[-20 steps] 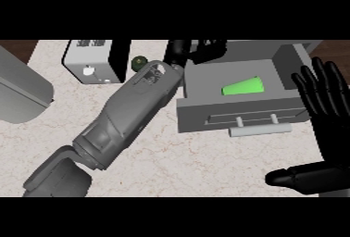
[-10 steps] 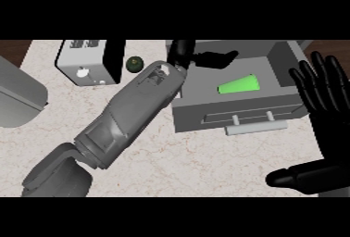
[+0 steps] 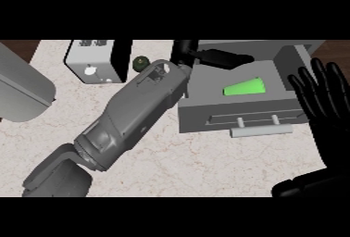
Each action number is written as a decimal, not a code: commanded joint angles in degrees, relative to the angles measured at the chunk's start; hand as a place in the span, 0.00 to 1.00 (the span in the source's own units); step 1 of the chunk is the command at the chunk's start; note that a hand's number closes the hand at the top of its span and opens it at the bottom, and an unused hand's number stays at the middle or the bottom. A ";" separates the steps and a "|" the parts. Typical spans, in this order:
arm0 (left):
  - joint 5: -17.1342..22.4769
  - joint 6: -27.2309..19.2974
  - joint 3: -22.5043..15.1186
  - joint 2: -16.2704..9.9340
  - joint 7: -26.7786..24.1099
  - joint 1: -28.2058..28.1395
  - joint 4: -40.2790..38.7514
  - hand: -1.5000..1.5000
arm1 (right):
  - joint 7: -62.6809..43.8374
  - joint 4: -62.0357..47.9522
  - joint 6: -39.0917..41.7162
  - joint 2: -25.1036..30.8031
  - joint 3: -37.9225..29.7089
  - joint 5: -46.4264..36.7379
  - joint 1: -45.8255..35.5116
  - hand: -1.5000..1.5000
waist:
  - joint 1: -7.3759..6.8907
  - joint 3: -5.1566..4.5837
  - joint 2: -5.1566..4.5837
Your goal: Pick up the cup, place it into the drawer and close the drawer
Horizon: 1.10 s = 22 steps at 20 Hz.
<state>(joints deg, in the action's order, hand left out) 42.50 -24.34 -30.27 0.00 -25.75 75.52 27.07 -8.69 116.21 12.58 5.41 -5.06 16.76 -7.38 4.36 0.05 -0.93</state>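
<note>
Green cup [image 3: 246, 87] lies sideways in the open drawer [image 3: 232, 115], wider end rightward.

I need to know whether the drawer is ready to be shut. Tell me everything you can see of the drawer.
The drawer is a grey box, plain and matt, pulled open from its grey housing on the counter. Its front panel faces the robot and carries a pale bar handle on two posts. Inside lies the green cup, tipped on its side. The left hand reaches over its back left corner; whether it touches the drawer cannot be told. The right hand stands open beside its right end.
</note>
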 commanded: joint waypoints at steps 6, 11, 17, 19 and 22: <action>2.15 1.81 5.13 -2.65 -0.32 -4.34 6.64 0.00 | -1.58 2.51 3.26 3.57 -1.21 1.82 1.10 1.00 | -4.20 -0.07 1.03; 3.13 0.93 6.76 -7.59 1.79 -9.72 14.48 0.00 | 0.29 4.89 9.67 9.27 -1.02 -3.66 6.43 1.00 | -5.03 -0.07 1.37; 3.56 -0.25 6.28 -14.78 4.97 -24.41 30.36 0.00 | 0.20 7.25 11.38 11.42 0.17 -9.02 9.08 1.00 | -6.21 -0.07 1.75; 3.53 0.60 7.27 -16.82 4.77 -28.17 33.75 0.00 | 2.42 2.55 11.61 11.17 1.27 -13.02 7.67 1.00 | -5.95 -0.05 1.36; 4.65 0.66 7.61 -21.95 8.53 -34.98 43.52 0.00 | 3.48 -1.16 8.39 9.03 2.88 -18.42 5.68 1.00 | -6.96 -0.03 1.46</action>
<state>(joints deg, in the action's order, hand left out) 46.39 -23.31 -23.34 -17.35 -19.86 47.82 61.05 -7.61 119.43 22.22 15.18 -3.20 4.10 -0.50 -1.92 -0.02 0.58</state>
